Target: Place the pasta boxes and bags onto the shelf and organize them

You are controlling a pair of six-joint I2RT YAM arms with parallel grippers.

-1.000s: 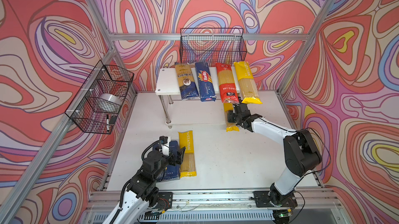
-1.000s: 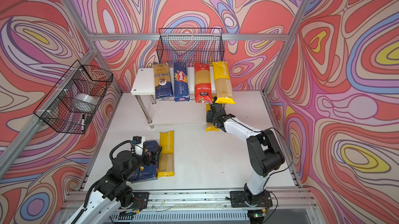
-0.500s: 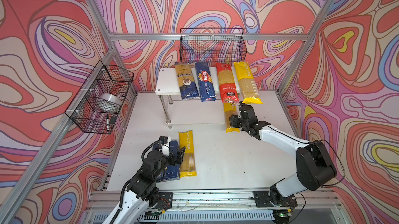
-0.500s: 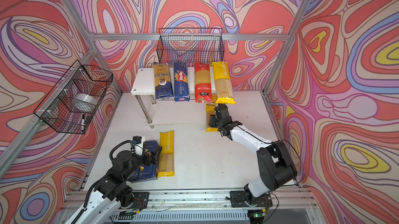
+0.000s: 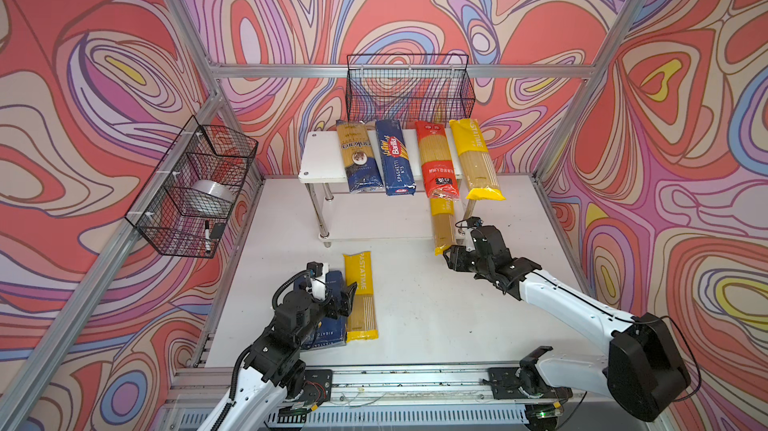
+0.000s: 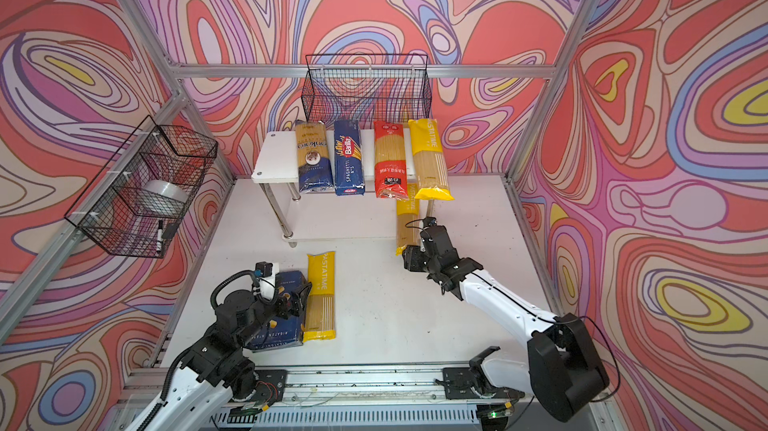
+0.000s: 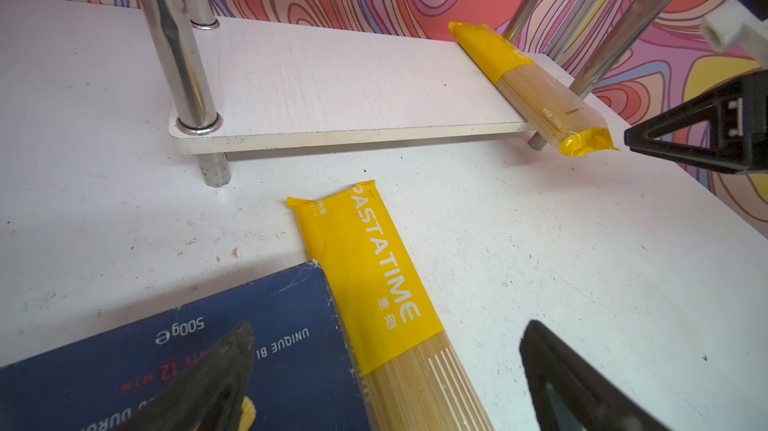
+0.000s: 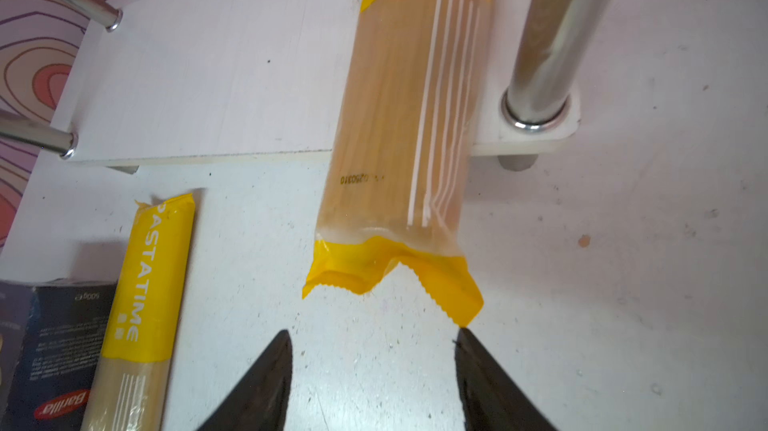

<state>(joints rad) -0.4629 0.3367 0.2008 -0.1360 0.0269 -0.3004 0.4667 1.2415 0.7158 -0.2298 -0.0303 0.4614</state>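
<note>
Black and wedge-shaped, the right end effector point(image 8: 373, 346) has its jaws apart and grips nothing. Its tips sit just short of the crimped end of a yellow bag point(image 8: 399, 117), one so near the crimp's corner that I cannot tell whether they touch. That bag lies lengthwise on the lower board point(image 8: 199, 76) of the shelf point(image 5: 322, 159), beside a chrome leg point(image 8: 540, 55), its near end sticking out past the board's edge over the table point(image 8: 623, 242). On the top board, in both top views, four packs lie side by side: the dark blue bag point(image 5: 359, 159), the spaghetti carton point(image 5: 395, 163), the red bag point(image 5: 436, 163) and another yellow bag point(image 5: 476, 159).

The left end effector point(image 7: 388, 325) is also apart, low over the table. One finger is above the rigatoni carton point(image 7: 282, 316) and the other beyond the third yellow bag point(image 7: 374, 275), which lies against the carton. Neither is held.

Judged from this, the lower-tier bag is set down and the step in hand is finishing its placement. Next comes either a gentle push on its end to seat it further in, or the left end effector closing across the table bag's width, clear of the carton's edge, to carry it to the lower board.
</note>
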